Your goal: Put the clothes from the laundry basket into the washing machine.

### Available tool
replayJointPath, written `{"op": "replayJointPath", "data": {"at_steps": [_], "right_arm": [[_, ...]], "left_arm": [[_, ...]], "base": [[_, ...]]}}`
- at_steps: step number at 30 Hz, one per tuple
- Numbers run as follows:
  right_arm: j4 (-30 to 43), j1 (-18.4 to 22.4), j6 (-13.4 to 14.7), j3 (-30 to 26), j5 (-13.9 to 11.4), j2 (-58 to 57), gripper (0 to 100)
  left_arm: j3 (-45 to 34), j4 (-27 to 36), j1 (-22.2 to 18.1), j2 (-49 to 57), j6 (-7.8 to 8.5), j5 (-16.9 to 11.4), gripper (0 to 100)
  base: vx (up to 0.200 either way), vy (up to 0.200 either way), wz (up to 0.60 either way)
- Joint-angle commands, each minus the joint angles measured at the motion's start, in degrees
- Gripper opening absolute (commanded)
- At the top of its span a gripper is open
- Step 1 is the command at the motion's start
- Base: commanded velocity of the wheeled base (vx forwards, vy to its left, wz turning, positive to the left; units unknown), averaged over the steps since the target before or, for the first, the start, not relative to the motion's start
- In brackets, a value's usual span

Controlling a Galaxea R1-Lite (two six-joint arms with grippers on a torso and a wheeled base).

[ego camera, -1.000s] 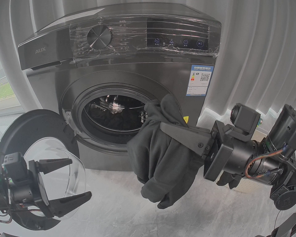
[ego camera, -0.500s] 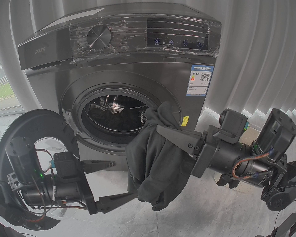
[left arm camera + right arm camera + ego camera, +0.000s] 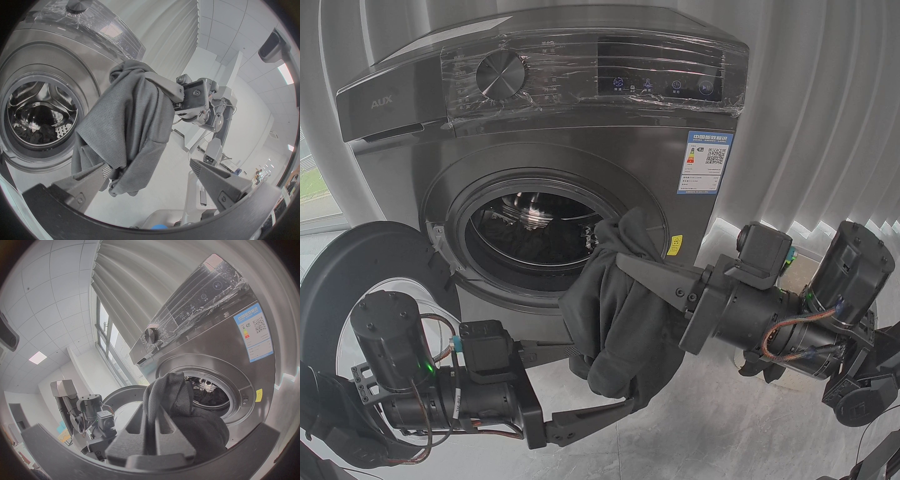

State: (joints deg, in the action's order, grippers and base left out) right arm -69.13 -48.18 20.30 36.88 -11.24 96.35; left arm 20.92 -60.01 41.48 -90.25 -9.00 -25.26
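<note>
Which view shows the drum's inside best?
Left wrist view: the drum is seen almost whole, with dark clothes at its bottom. In the head view the garment covers its right edge; in the right wrist view the garment hides much of it.

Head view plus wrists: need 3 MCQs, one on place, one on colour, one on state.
1. Where is the garment?
A) hanging from the right gripper, in front of the washer
B) inside the washer
C) clamped in the left gripper

2. Garment colour?
A) white
B) dark grey
C) red

3. Left gripper state?
A) shut on the garment
B) shut, empty
C) open

Key:
1 A: the right gripper is shut on the garment's top and the rest hangs outside the door ring.
2 B: the fabric is dark grey in every view.
3 C: its fingers stand wide apart by the garment's lower end.
</note>
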Motion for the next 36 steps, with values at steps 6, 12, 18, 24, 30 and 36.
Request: {"op": "replayJointPath", "data": {"at_steps": [6,12,18,24,30,36], "right_arm": [[0.31,2.12,0.01,0.04,0.08,0.33,0],[-0.04,2.74,0.01,-0.23,0.08,0.85,0],[0.05,2.83,0.01,-0.4,0.17,0.85,0],[0.05,1.95,0.09,-0.58,0.08,0.85,0],[0.05,1.6,0.01,-0.31,0.08,0.85,0],[0.05,1.6,0.01,-0.23,0.08,0.76,0]], "left_arm": [[-0.35,-0.1,3.16,0.69,-2.52,-0.14,100],[-2.37,-0.1,5.19,3.41,-3.04,-0.23,100],[-3.78,-0.1,5.19,5.52,-2.96,-0.58,100],[-2.11,-0.1,3.6,4.47,-2.78,-0.49,100],[0.26,-0.19,3.52,1.13,-2.43,-0.49,100],[1.49,-1.86,3.25,-3.36,-2.17,-0.41,100]], "base": [[0.0,0.0,0.0],[0.0,0.0,0.0],[0.0,0.0,0.0],[0.0,0.0,0.0],[0.0,0.0,0.0],[0.0,0.0,0.0]]}}
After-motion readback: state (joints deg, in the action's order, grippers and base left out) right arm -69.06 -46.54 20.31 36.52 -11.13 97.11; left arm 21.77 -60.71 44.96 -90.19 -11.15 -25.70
